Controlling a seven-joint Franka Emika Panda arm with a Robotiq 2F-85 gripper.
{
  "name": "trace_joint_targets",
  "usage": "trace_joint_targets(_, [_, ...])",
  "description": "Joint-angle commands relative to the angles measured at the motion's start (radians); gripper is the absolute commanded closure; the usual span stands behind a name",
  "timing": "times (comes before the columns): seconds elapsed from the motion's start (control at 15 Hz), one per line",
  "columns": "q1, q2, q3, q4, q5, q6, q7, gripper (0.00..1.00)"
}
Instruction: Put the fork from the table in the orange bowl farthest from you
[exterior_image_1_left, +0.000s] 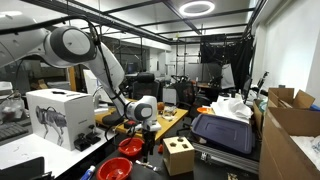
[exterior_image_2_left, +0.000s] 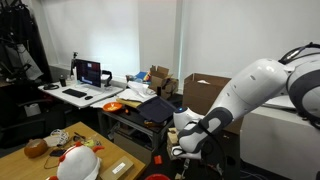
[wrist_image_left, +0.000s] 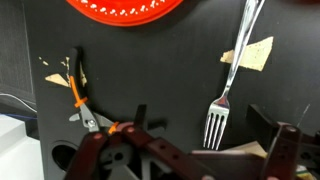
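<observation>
"One fork (wrist_image_left: 216, 120), where does it lie?"

"Flat on a dark surface, tines toward the hand (wrist_image_left: 190, 160), handle crossing a scrap of tape (wrist_image_left: 262, 52)."

"Is the hand gripping it?"

"No. Its fingers stand wide apart with nothing in them. A red-orange bowl (wrist_image_left: 125, 6) shows at the top edge, and orange-handled pliers (wrist_image_left: 80, 95) lie well apart from the fork."

Fork (wrist_image_left: 229, 82) lies below and right of bowl (wrist_image_left: 125, 8).

Wrist view — fork (wrist_image_left: 232, 70) and orange bowl (wrist_image_left: 125, 6) cut off at top
</observation>
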Motion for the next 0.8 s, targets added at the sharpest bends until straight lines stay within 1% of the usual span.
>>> trace_joint_targets(0.0, [-0.014,-0.001,0.043,0.015,0.017,-0.054,0.033,0.00])
trace_joint_targets(0.2, [-0.031,0.014,0.069,0.020,0.027,-0.055,0.036,0.00])
trace_joint_targets(0.27, [-0.053,0.016,0.088,0.016,0.038,-0.043,0.007,0.00])
trace_joint_targets(0.47, [-0.090,0.030,0.104,0.008,0.047,-0.013,-0.030,0.00])
trace_joint_targets(0.73, [-0.169,0.045,0.152,0.010,0.075,0.041,-0.163,0.00])
